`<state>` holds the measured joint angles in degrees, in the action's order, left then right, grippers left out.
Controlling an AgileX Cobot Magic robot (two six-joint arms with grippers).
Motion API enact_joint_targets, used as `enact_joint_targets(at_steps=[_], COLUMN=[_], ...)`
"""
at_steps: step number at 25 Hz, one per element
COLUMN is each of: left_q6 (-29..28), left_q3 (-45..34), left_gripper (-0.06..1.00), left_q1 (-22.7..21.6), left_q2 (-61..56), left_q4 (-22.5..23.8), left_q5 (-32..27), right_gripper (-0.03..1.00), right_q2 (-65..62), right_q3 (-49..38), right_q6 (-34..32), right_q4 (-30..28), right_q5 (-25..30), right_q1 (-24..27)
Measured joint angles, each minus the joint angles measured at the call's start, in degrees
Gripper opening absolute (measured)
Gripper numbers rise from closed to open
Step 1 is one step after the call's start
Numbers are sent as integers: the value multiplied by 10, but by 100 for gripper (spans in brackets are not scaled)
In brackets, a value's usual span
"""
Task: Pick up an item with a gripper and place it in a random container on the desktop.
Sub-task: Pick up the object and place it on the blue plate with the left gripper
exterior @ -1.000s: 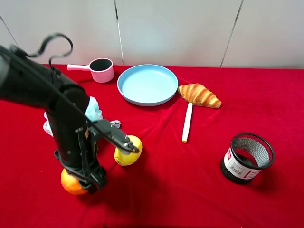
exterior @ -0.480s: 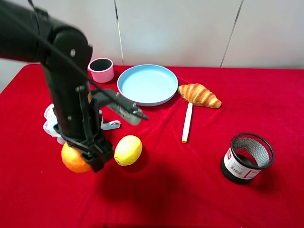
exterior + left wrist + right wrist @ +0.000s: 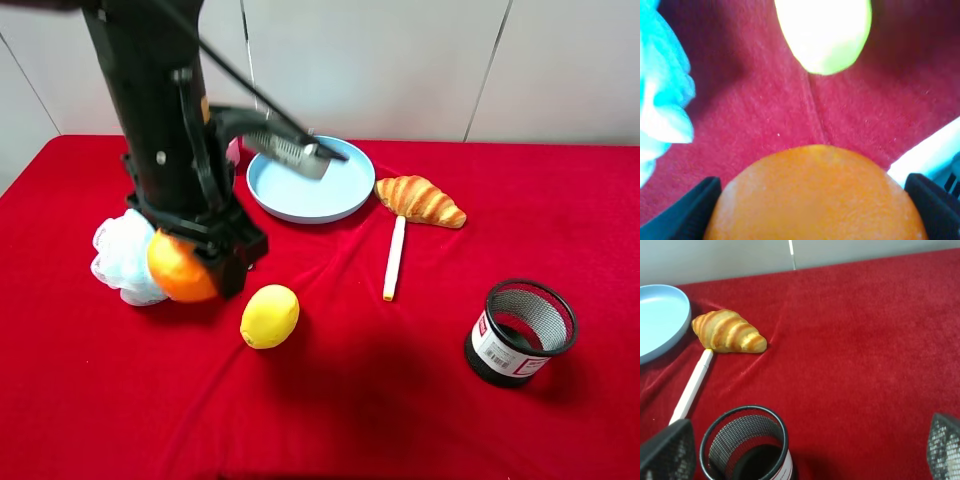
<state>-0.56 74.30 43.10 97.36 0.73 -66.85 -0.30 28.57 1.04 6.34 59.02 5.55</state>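
My left gripper (image 3: 198, 262) is shut on the orange (image 3: 178, 268) and holds it in the air above the red cloth, left of the lemon. In the left wrist view the orange (image 3: 815, 195) fills the space between the two black fingers (image 3: 687, 215). The light-blue plate (image 3: 300, 195) sits at the back centre, empty, partly behind the arm's silver-grey part; its rim also shows in the right wrist view (image 3: 660, 315). My right gripper (image 3: 805, 440) is open and empty, and it is out of the exterior high view.
A yellow lemon (image 3: 269, 316) lies just right of the held orange. A white-blue cloth ball (image 3: 118, 258) lies to its left. A croissant (image 3: 420, 200) and a white stick (image 3: 395, 258) lie right of the plate. A black mesh cup (image 3: 520, 332) stands front right.
My left arm has risen and moved toward the back, lifting the orange off the cloth. The lemon stays where it was. The cloth ball now shows beside the arm.
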Motion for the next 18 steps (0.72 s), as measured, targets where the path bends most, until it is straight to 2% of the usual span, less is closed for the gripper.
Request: enact_joint_targets(at_steps=[9,18], left_q6=[0,10], left_q3=[160,293], left_gripper=[71,71], left_q1=[-19,-57], left_q2=[74,173], left_q4=[24,25], left_q5=[0,-1], right_gripper=[69,69], right_q2=[0,0], right_q3=[0,0], right_q6=[0,0], right_q4=[0,0], right_q5=[0,0], right_q1=[0,0])
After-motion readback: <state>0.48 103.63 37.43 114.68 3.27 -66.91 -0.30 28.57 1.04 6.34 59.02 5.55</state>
